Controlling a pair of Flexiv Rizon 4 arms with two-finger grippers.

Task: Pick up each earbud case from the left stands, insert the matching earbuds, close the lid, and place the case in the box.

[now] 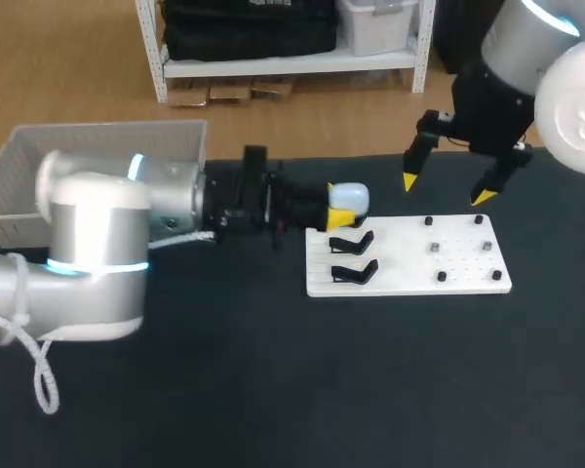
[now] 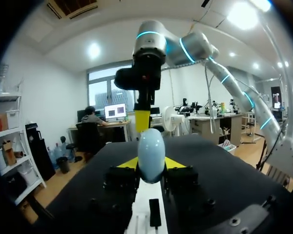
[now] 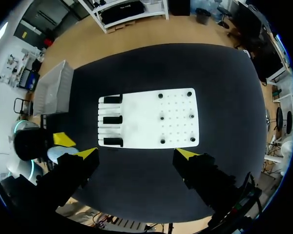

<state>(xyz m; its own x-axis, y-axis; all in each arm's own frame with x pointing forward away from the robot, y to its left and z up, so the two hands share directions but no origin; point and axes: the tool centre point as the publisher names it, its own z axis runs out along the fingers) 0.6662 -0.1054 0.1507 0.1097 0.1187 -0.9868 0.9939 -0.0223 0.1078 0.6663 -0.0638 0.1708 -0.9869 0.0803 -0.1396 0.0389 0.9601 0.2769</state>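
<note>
head view: left gripper (image 1: 343, 209) holds the blue case (image 1: 349, 196) beside the white board's (image 1: 409, 268) far left corner; right gripper (image 1: 447, 187) hangs wide open above the board. left wrist view: case upright between its fingers (image 2: 129, 163) — pick-up seems done. right wrist view: board ahead — next, likely the case goes to the box.

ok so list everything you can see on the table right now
earbud case: one, pale blue, in the left hand by the board's stand end
stands: three, black, in a row along one end of the board
board: one, white, mid-table
pegs: six, four black and two grey, on the board's other half
box: one, white, table's far left corner
table: one, black
left hand: one, yellow tips, shut on the earbud case
right hand: one, yellow tips, open, above the board's far edge
</note>
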